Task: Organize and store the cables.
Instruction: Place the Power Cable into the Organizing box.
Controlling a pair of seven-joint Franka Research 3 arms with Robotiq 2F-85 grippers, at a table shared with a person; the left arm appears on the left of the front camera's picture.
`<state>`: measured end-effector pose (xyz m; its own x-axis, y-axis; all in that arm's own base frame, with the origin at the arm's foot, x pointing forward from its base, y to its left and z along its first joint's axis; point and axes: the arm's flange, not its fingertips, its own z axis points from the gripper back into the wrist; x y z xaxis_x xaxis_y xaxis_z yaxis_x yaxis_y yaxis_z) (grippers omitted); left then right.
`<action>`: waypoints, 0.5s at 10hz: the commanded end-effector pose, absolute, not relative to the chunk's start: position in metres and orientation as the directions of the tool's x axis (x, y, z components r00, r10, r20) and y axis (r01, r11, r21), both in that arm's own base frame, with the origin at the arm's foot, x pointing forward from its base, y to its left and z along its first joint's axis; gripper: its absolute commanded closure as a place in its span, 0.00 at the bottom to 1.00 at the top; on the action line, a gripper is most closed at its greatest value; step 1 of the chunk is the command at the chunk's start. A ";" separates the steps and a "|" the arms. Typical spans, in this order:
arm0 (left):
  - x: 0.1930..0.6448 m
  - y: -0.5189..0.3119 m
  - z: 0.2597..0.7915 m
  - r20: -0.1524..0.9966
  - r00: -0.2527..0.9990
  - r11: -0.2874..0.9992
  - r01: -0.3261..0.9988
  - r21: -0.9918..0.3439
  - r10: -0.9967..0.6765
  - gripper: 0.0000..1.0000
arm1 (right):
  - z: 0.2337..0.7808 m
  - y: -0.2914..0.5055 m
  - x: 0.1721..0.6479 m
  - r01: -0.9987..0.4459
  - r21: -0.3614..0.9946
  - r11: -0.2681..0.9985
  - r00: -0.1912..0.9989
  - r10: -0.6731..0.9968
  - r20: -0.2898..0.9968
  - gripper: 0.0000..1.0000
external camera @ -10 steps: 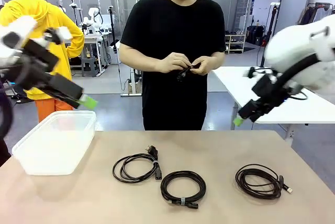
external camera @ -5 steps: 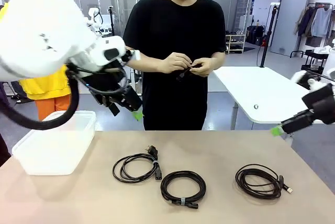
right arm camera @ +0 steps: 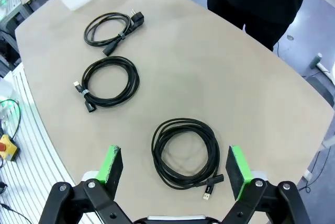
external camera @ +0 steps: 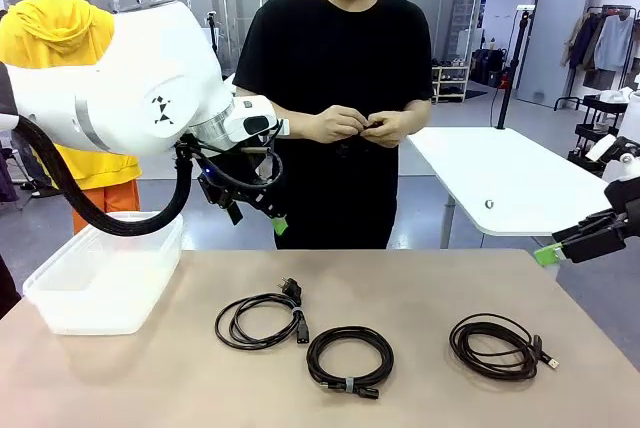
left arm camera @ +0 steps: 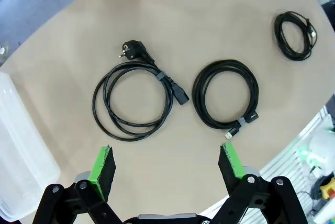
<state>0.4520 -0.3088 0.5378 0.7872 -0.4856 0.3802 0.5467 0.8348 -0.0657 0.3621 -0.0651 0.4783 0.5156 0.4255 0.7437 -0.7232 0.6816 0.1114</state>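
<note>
Three black cables lie coiled on the tan table [external camera: 420,288]. A power cord with plugs [external camera: 297,323] is on the left, a coil bound by a grey tie [external camera: 348,384] in the middle, and a third coil [external camera: 460,343] on the right. My left gripper [external camera: 279,225] hangs open above the table's near side. From its wrist I look down on the power cord [left arm camera: 97,103] and the tied coil [left arm camera: 198,96] between open fingers [left arm camera: 167,164]. My right gripper [external camera: 548,253] is open above the table's right part, high over the third coil [right arm camera: 157,153].
A translucent white box [external camera: 105,278] stands at the table's left edge. A person in black stands at the far side, both hands [external camera: 355,125] working a small black thing at chest height. A white table [external camera: 500,183] stands behind on the right.
My left arm has swung in from the far left to above the table's near side. The right arm has drawn back to the right and lower. The three coils lie unmoved.
</note>
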 end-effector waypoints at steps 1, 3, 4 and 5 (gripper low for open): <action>0.441 -0.303 0.540 0.376 0.782 0.831 0.554 -0.054 -0.496 0.00 | 0.479 -0.065 0.363 -0.714 0.102 0.692 0.518 0.424 0.743 0.00; 0.450 -0.309 0.540 0.382 0.785 0.834 0.549 -0.064 -0.487 0.00 | 0.479 -0.065 0.363 -0.714 0.102 0.692 0.518 0.424 0.743 0.00; 0.458 -0.318 0.535 0.352 0.839 0.867 0.482 -0.129 -0.415 0.00 | 0.479 -0.065 0.362 -0.723 0.109 0.682 0.515 0.426 0.744 0.00; 0.475 -0.335 0.519 0.242 0.907 0.916 0.382 -0.123 -0.346 0.00 | 0.489 -0.082 0.360 -0.768 0.095 0.634 0.454 0.432 0.779 0.00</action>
